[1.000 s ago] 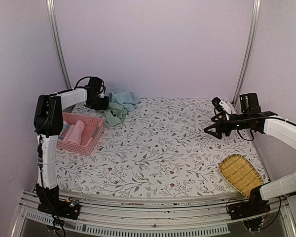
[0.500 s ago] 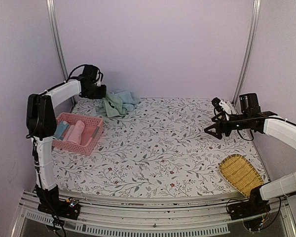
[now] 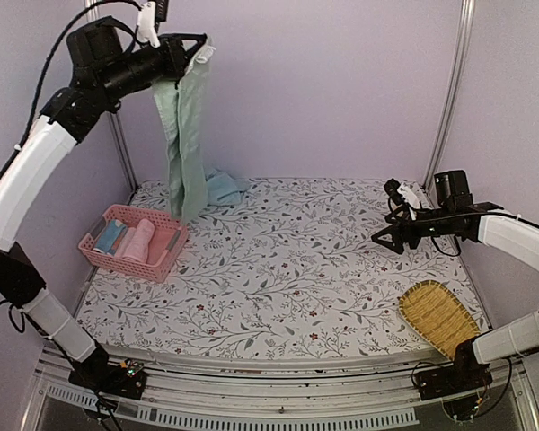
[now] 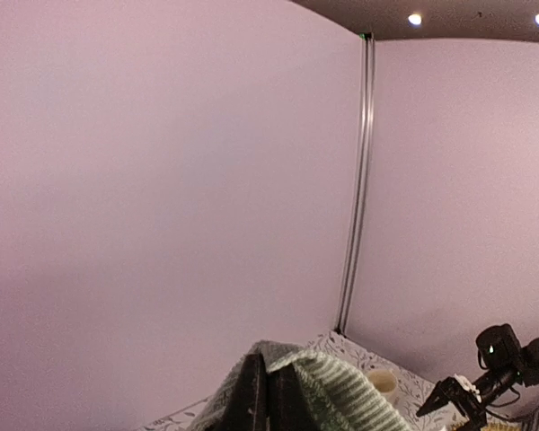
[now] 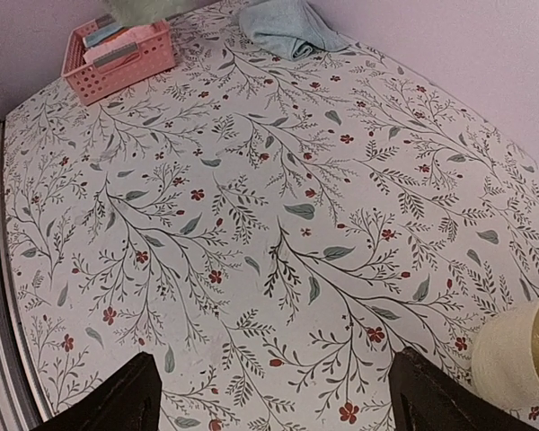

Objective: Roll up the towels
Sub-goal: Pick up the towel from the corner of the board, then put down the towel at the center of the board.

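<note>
Left pincer (image 3: 200, 50) clamped on green towel (image 3: 181, 135) hanging high, right pincer (image 3: 385, 233) spread apart, blue towel (image 3: 223, 188) apparently crumpled at back

Matt ribbed cloth towel (image 3: 189, 117), plastic basket (image 3: 121, 268)

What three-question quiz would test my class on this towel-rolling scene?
1. True or false: the left hand holds the sage green towel hanging from high up.
2. Where does the light blue towel lie? A in the pink basket; B on the table near the back wall; C on the woven tray.
3. Fill in: the right hand is ___ and holds nothing.
Key: 1 true; 2 B; 3 open.
</note>
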Robot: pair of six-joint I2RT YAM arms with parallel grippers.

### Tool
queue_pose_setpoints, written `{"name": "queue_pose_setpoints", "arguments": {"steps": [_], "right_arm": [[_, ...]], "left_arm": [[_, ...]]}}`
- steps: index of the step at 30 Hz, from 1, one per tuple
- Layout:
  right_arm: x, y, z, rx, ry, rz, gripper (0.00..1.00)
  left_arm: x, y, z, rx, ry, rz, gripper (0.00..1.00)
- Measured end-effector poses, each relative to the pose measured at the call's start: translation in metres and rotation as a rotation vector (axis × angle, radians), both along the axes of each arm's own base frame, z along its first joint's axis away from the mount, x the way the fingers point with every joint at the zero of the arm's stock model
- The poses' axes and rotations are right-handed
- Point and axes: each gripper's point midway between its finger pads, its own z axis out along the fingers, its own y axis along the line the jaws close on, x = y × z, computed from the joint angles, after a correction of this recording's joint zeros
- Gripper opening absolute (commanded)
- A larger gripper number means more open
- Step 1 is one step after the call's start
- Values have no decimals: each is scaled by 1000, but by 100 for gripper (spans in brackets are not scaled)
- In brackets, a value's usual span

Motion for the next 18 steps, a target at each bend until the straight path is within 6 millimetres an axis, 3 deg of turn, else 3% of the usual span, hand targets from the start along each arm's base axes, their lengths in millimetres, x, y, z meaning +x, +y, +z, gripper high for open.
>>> {"name": "queue_pose_setpoints", "arguments": {"steps": [3, 5, 7, 11, 15, 18], "right_arm": [[0, 0, 0, -1, 0, -1, 90], [0, 0, 0, -2, 0, -3, 90], [1, -1, 0, -4, 0, -5, 90], [1, -1, -1, -5, 2, -6, 90], [2, -1, -4, -8, 9, -8, 90], [2, -1, -4, -9, 10, -8, 86]], "left_arm": [[7, -56, -52, 76, 94, -139, 0], [11, -109, -117, 161, 209, -254, 0], [4, -161, -195, 263, 351, -374, 0], [-21, -226, -321, 426, 585, -534, 0], [-43, -263, -405, 534, 746, -639, 31], [-53, -267, -436, 612, 797, -633, 49]]}}
